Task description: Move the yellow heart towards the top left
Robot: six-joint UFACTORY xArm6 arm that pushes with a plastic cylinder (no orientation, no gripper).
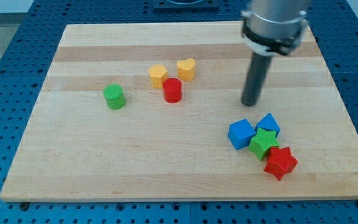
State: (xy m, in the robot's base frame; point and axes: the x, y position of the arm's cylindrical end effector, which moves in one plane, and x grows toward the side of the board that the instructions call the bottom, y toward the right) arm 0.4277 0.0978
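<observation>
The yellow heart (186, 68) lies on the wooden board (104, 155) a little above its middle. A yellow hexagon-like block (158, 75) sits just to its left, and a red cylinder (173, 90) sits just below the two, close to both. My tip (250, 103) is to the right of the heart and slightly lower, well apart from it. The tip touches no block.
A green cylinder (114, 97) stands alone at the left. At the lower right a cluster holds a blue cube (241, 134), a second blue block (268, 124), a green star (264, 144) and a red star (280, 162), just below my tip.
</observation>
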